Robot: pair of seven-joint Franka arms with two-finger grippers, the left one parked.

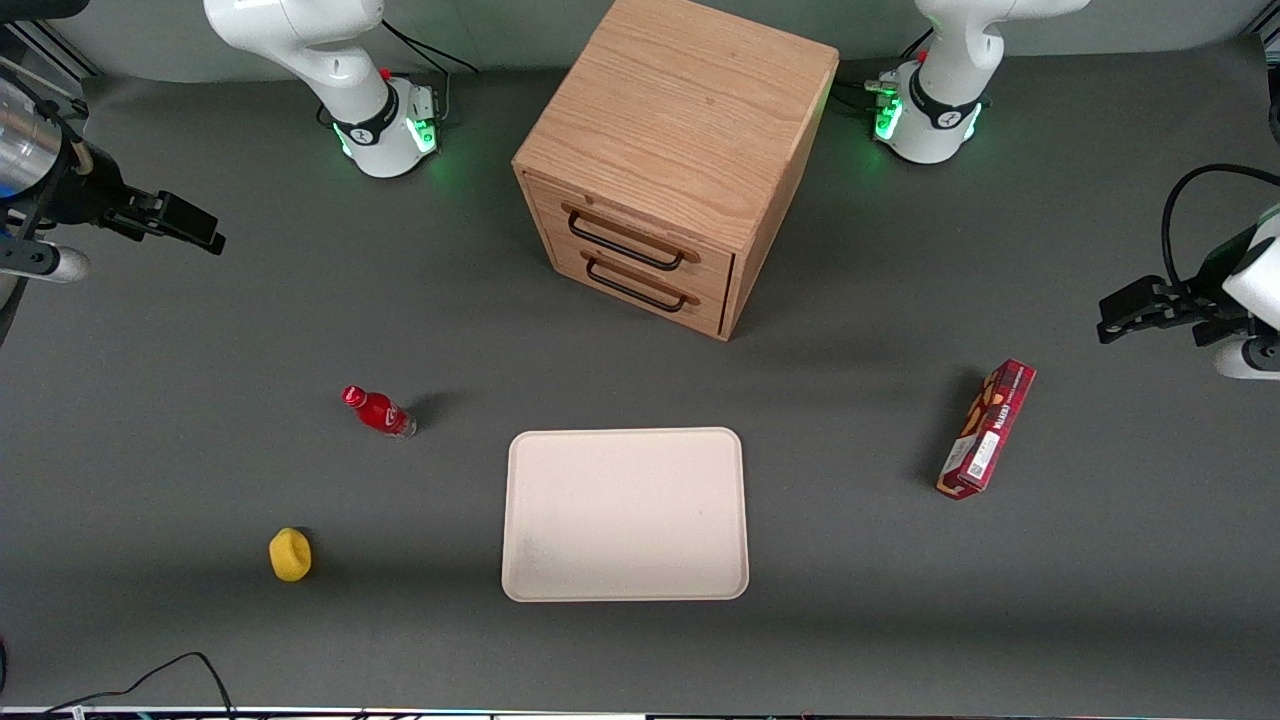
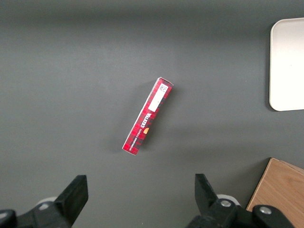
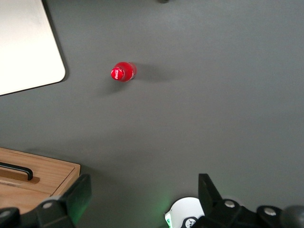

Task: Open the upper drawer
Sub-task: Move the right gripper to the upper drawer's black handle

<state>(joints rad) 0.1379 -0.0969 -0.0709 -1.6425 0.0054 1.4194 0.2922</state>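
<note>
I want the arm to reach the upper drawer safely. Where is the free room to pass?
Bare mat lies between the end effector, open and high at the working arm's end, and the upper drawer. Nearer the camera it is busier: red bottle, tray.

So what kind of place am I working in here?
Likely a robot lab tabletop: grey mat, staged wooden cabinet with upper drawer shut, gripper open, high toward the working arm's end.
</note>
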